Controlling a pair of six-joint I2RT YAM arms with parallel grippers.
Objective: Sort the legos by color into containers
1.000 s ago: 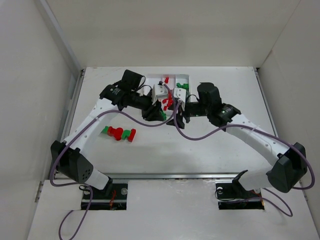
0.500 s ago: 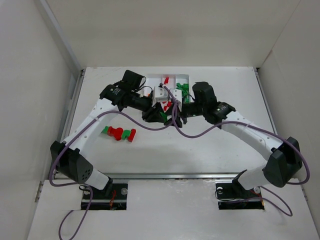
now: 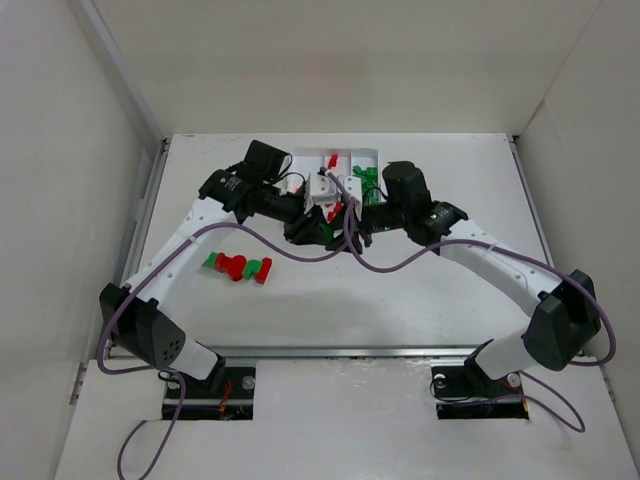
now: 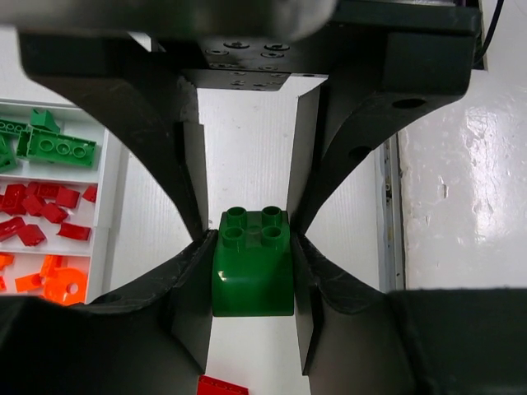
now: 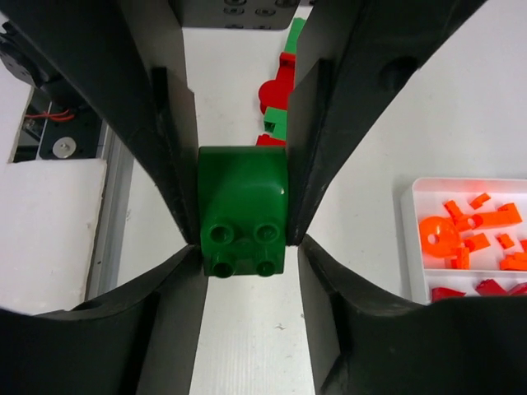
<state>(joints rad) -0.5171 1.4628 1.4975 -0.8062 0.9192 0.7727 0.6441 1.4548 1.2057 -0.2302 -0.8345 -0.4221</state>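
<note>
Containers [image 3: 305, 160] — three white troughs side by side — stayed put, partly under both wrists. We saw that the right gripper [image 5: 243, 239] had swung leftward and narrowed to meet the left gripper [image 4: 249, 230]; both pairs of jaws clamped one green brick [image 4: 252, 280] just beside the containers. Loose legos [image 3: 238, 267] lay unmoved.
</note>
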